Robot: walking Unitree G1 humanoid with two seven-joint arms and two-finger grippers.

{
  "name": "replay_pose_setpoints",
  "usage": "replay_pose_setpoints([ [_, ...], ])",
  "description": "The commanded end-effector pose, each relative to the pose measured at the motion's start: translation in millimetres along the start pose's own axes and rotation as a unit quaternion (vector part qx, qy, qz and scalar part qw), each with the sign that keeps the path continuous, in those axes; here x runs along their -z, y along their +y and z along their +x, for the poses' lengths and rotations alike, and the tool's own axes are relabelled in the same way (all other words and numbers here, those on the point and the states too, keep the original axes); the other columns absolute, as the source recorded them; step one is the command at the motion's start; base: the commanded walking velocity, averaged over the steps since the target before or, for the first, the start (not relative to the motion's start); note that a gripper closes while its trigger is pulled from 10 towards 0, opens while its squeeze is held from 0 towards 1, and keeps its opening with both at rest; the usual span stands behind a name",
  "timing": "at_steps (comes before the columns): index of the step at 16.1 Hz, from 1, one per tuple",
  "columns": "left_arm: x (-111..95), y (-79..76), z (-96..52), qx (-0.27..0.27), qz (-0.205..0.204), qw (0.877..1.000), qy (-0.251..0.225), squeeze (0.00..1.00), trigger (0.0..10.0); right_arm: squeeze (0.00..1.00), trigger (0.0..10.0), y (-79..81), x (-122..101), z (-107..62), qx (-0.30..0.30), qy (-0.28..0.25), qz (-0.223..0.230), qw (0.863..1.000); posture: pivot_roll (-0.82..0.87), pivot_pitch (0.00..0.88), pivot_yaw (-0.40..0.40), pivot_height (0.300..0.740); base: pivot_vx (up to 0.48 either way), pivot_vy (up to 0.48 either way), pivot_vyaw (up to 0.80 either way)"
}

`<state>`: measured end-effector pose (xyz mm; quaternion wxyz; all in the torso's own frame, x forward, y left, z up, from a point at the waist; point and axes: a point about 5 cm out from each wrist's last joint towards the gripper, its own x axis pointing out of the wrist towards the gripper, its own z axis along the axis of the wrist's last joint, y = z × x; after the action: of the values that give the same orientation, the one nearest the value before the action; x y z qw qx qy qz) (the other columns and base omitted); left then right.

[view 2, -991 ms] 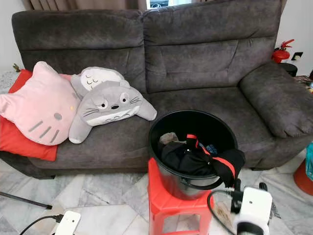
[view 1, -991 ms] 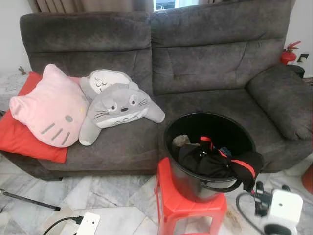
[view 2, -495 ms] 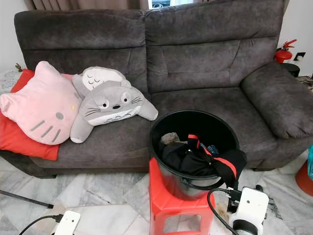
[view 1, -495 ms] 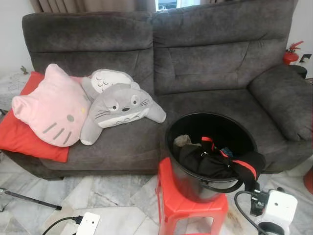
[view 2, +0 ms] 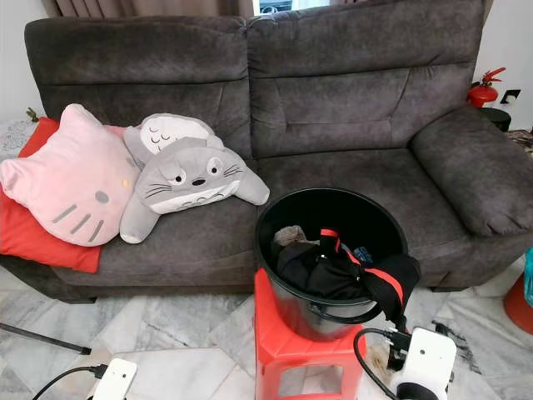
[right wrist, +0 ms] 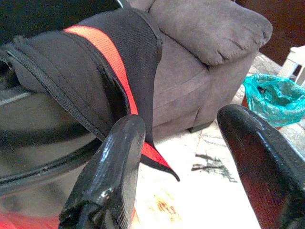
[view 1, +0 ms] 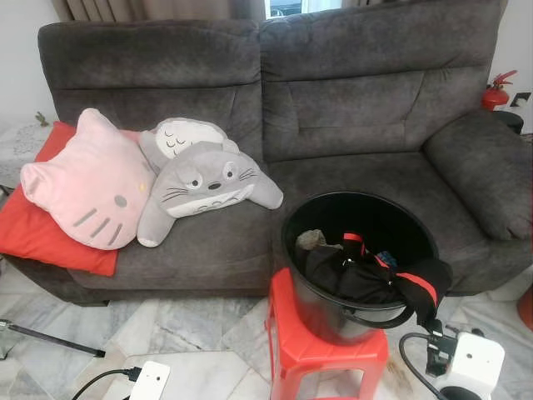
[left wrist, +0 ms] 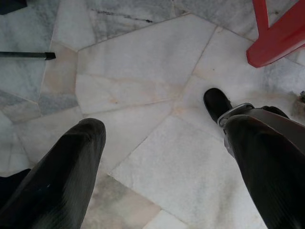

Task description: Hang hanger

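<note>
A black bucket stands on a red plastic stool in front of the sofa. Inside it lies a black garment with red stripes, one end draped over the near rim. I can make out no hanger. My right gripper is open, low beside the bucket, its fingers just under the garment's hanging end; its white wrist block sits at the bottom right. My left gripper hangs open over the marble floor.
The dark grey sofa holds a pink cat cushion, a grey plush and a red cushion. A black rod lies on the floor at left. A teal bag and a fire extinguisher are at right.
My right wrist block has sunk a little lower beside the stool. The view has shifted slightly; the bucket and garment have not moved.
</note>
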<state>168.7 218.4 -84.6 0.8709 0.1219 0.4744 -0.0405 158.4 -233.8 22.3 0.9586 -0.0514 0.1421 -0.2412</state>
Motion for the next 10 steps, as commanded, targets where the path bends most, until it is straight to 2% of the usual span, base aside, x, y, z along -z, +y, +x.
replay_pose_setpoints([
  [1,0.7,4.2,-0.6,-0.004,0.012,1.000,0.002,0.00,10.0,0.00,10.0,0.8,0.8,0.3,0.000,-0.001,0.006,1.000,-0.21,0.000,0.093,0.740,0.000,0.000,0.00],
  [10,2.9,2.5,-0.8,-0.003,0.010,1.000,0.004,0.00,10.0,0.00,10.0,-0.9,3.8,4.9,-0.011,0.004,-0.002,1.000,-0.21,0.000,0.086,0.740,0.000,0.000,0.00],
])
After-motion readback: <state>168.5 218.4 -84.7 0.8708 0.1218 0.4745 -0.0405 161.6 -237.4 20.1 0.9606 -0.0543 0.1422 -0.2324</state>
